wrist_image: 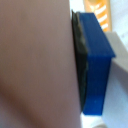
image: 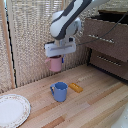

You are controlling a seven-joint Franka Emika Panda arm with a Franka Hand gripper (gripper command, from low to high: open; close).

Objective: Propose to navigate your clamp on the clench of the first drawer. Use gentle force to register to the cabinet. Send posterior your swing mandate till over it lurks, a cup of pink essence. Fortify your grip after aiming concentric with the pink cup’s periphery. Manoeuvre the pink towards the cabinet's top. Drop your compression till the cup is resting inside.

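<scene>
Exterior view: the pink cup (image: 55, 63) is held in the air by the tool (image: 56, 58) of the white arm (image: 65, 22), above the wooden bench (image: 95, 102) and in front of the pale reed screen (image: 30, 35). The cup hangs clear of the bench and touches nothing below it. Below the raised cup and slightly toward the exterior view's right, a blue mug (image: 60, 91) is seen standing upright on the bench, its handle turned toward the exterior view's left. Just beside the mug, on its right in this view, a small orange block (image: 76, 87) lies flat. A patterned plate (image: 12, 109) rests at the near corner on the exterior view's left, well apart from the mug. The cabinet (image: 107, 42) is placed at the exterior view's right; its first drawer (image: 105, 31) is seen pulled out somewhat from the carcass, with the silver clench (image: 101, 38) on its front. The cup is well apart from the cabinet.

Wrist view: the tool is clenched on the cup. A dark-blue finger (wrist_image: 97, 60) with a dark pad is pressed flat against the pink wall (wrist_image: 35, 65), which fills most of the picture. Part of the orange block (wrist_image: 97, 12) is visible beyond the finger.
</scene>
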